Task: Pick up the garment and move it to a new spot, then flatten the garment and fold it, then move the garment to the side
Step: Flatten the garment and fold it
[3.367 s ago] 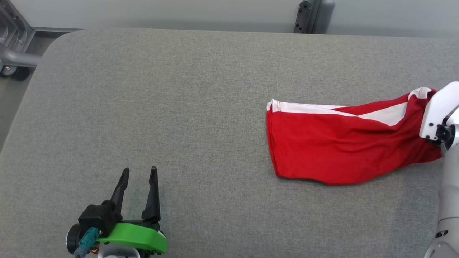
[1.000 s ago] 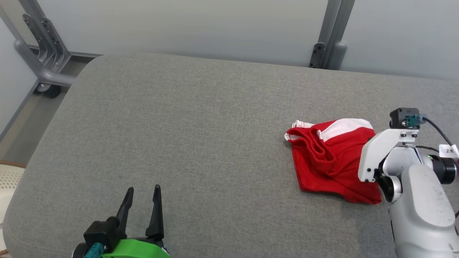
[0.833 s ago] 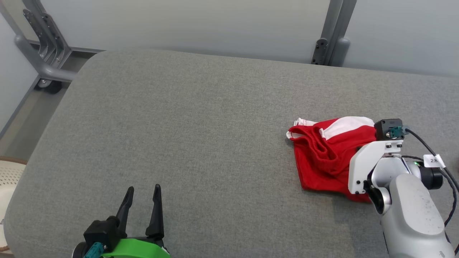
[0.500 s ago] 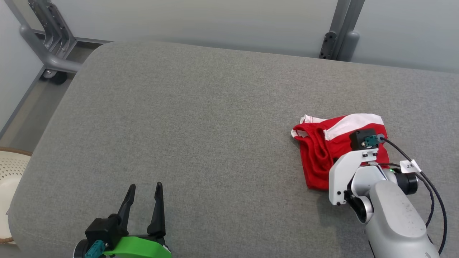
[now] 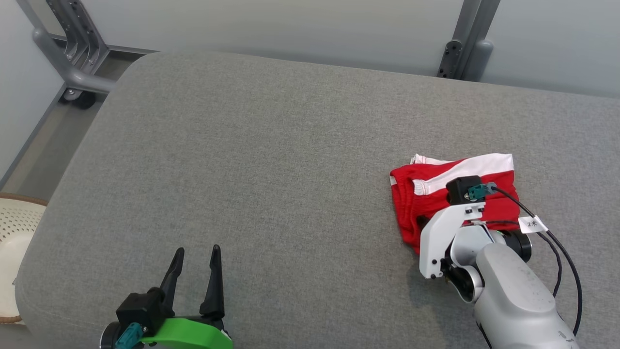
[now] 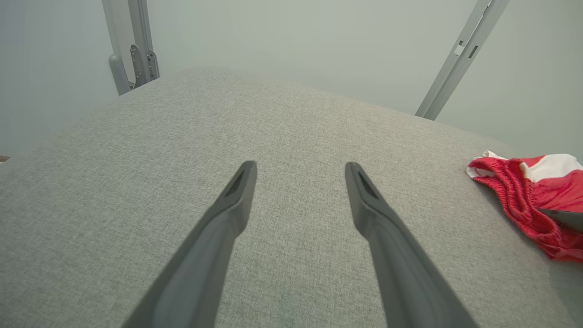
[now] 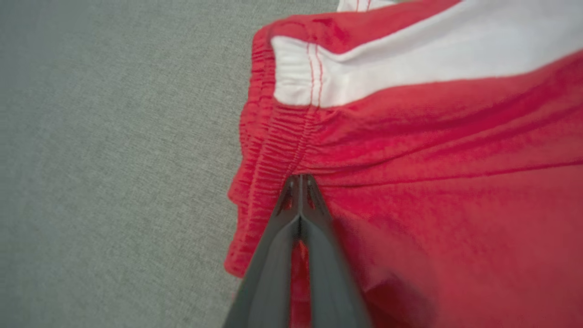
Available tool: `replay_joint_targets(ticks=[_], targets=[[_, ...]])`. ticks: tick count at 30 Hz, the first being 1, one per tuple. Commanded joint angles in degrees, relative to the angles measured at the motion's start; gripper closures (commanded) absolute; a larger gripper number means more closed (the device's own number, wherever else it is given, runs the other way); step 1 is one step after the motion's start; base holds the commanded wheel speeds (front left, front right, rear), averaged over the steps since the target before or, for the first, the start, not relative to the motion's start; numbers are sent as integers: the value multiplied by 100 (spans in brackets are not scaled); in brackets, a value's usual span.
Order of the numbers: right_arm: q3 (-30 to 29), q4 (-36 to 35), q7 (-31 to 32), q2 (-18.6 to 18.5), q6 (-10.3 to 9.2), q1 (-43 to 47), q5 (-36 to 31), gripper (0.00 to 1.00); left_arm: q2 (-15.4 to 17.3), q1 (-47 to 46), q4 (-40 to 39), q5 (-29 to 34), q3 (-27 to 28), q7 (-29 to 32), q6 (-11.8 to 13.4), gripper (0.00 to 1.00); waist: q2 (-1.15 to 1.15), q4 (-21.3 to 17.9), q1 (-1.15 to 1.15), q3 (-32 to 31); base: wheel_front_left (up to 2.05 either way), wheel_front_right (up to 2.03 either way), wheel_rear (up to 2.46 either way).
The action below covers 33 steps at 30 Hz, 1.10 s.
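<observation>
Near the front left corner of the padded table (image 5: 290, 145), the left gripper (image 5: 198, 248) is held wide and empty; the red garment (image 5: 411, 213) lies well to its right, toward the right edge; cloth beside its waistband is pinched by the closed right gripper (image 7: 298, 178), plainly the nearer.

The head camera looked steeply down; both wrist cameras — left low and distant, right close — shared the garment (image 5: 409, 208) at three o'clock.

Counted 1 garment (image 5: 484, 167), 1 pad (image 5: 271, 145), 1 basket (image 5: 12, 237) near left, and 2 grippers: left gripper (image 5: 197, 248), right gripper (image 7: 299, 178).
</observation>
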Motion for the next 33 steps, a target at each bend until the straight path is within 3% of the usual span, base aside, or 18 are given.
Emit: replay_joint_targets(ticks=[1, 12, 13, 14, 15, 20, 33], targets=[[52, 53, -79, -7, -1, -59, 103, 100, 5, -29, 9, -37, 21, -14, 3, 0, 0, -15, 0, -17, 0, 0, 0], [116, 153, -801, -14, -2, 248, 1051, 100, 6, 157, -28, 28, 150, -14, 69, 0, 0, -278, 0, -369, 0, 0, 0], [93, 123, -899, -15, -2, 315, 1110, 86, 6, 174, -28, 48, 174, -14, 62, 0, 0, -316, 0, -420, 0, 0, 0], [81, 72, -1007, -11, -2, 373, 1128, 25, 6, 195, -30, 57, 202, -14, 56, 0, 0, -350, 0, -464, 0, 0, 0], [44, 9, -1155, -10, -2, 449, 1155, 0, 6, 223, -38, 60, 236, -14, 49, 0, 0, -393, 0, -512, 0, 0, 0], [-24, -544, -1843, -13, -2, 1003, 1251, 0, 10, 360, -122, 117, 407, -14, 52, 0, 0, -620, 0, -709, 0, 0, 0], [-1009, -2906, -2749, -11, -2, 2895, 149, 0, 21, 639, -238, 151, 734, -14, -3, 0, 0, -1207, 0, -1033, 0, 0, 0]])
